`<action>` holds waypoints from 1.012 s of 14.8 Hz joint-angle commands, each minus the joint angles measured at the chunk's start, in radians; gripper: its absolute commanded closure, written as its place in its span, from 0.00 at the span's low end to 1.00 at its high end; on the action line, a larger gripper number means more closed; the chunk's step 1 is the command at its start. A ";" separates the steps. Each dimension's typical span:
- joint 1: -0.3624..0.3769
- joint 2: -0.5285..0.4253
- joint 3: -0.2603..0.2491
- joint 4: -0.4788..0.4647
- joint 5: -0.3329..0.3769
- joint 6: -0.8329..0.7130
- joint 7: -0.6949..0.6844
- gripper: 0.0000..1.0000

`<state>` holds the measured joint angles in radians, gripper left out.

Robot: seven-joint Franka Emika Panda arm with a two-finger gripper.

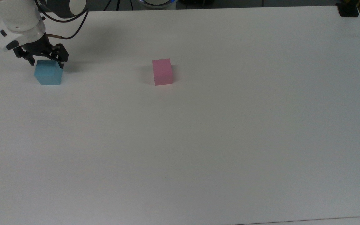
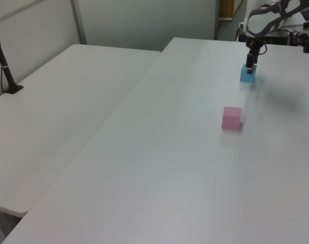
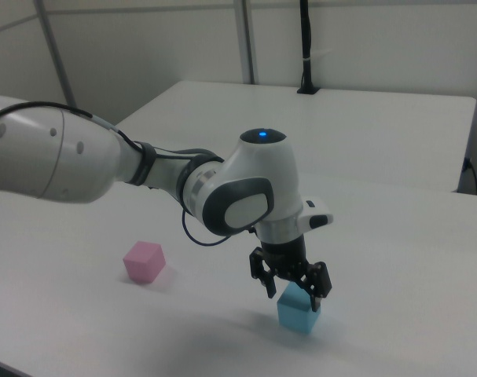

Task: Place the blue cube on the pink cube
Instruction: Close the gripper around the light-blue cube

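Pincer (image 3: 293,290) open, fingers straddling top of blue cube (image 1: 48,73) | pink cube (image 1: 162,72) well apart

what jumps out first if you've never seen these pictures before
Two small cubes stand out against the bare white table: a blue cube at the top view's left and a pink cube apart from it, nearer the middle. The white arm is the other eye-catcher, bulky in the right view, with its black pincer open and straddling the top of the blue cube.
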<state>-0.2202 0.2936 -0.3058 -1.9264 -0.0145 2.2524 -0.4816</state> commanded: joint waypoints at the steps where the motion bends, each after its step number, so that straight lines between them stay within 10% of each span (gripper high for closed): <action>1: -0.053 0.027 0.042 0.000 0.019 0.058 -0.018 0.00; 6: -0.082 0.050 0.083 0.006 0.024 0.065 -0.038 0.00; 8: -0.103 0.055 0.114 0.009 0.065 0.072 -0.038 0.18; 9: -0.106 0.053 0.119 0.010 0.091 0.082 -0.040 0.47; 11: -0.108 0.052 0.119 0.013 0.093 0.081 -0.048 0.72; 15: -0.122 0.024 0.117 0.017 0.093 0.046 -0.091 0.77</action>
<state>-0.3196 0.3430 -0.2011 -1.9132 0.0502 2.3131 -0.5184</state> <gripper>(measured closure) 0.361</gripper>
